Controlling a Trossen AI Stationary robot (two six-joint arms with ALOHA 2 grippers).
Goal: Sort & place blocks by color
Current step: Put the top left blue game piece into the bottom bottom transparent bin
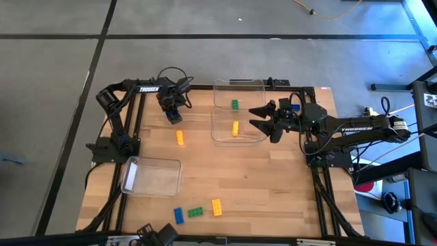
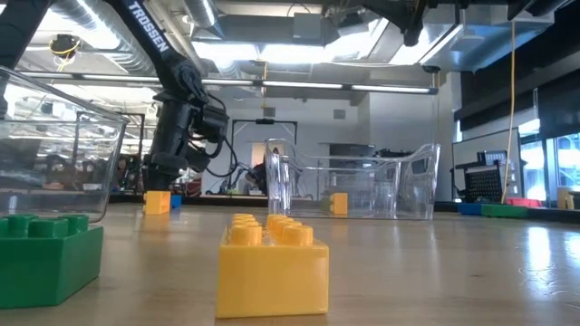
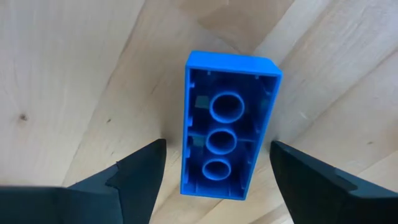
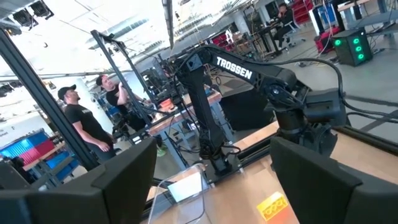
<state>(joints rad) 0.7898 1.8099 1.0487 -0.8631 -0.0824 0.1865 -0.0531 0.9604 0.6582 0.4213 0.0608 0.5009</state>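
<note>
Straddling an upturned blue block (image 3: 229, 134), left claw (image 3: 214, 168) gapes, seen in the high and low views too.

Blue brick (image 3: 229, 124) studs-down on wood; green (image 1: 235, 104), yellow (image 1: 235, 128) binned; others loose, possibly five.

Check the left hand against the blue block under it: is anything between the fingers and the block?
No. In the left wrist view the open left hand straddles the upside-down blue block, with only bare wood table in both gaps.
</note>
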